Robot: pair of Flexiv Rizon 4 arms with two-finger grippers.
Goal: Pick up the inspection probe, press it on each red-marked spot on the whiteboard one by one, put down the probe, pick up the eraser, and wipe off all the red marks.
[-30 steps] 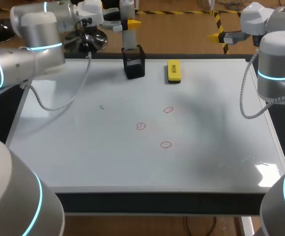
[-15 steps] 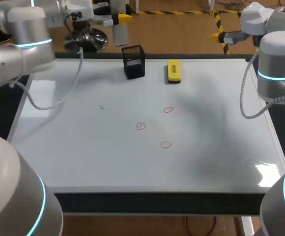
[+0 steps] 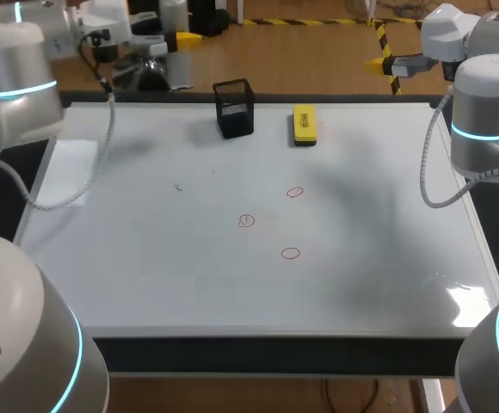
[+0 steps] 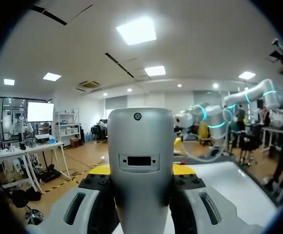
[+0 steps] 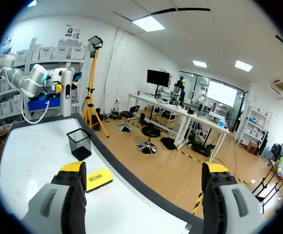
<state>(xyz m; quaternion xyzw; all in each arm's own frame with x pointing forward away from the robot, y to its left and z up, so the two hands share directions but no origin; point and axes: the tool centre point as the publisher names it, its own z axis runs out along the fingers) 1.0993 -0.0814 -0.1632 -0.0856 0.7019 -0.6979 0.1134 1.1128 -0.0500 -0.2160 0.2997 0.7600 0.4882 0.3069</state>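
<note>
1. Beyond the whiteboard's far-left corner: left gripper closed from both sides on the inspection probe, held upright and clear of the board.
2. Judged by its look: a stiff, smooth grey barrel, probably light and a little slippery (hard casing, no soft sleeve seen). Best held around the barrel's middle, as here, and pressed straight down to avoid twisting in the fingers.
3. Board surface: flat, glossy white, likely slick under a tip, so gentle pressure seems advisable. In the left half, a small dark scribble.
4. By the far edge, left of middle: black mesh holder, upright, nothing seen standing in it.
5. Around the board's middle, three red-marked spots: left ring, near ring, far ring. Each apart from the others and well apart from the holder, with room enough for a straight descent.
6. By the far edge, right of the holder and apart from it: yellow eraser, lying flat. Probably light and firm; best taken across its narrow sides.
7. Beyond the far-right corner: right gripper, fingers spread wide, holding nothing.
</note>
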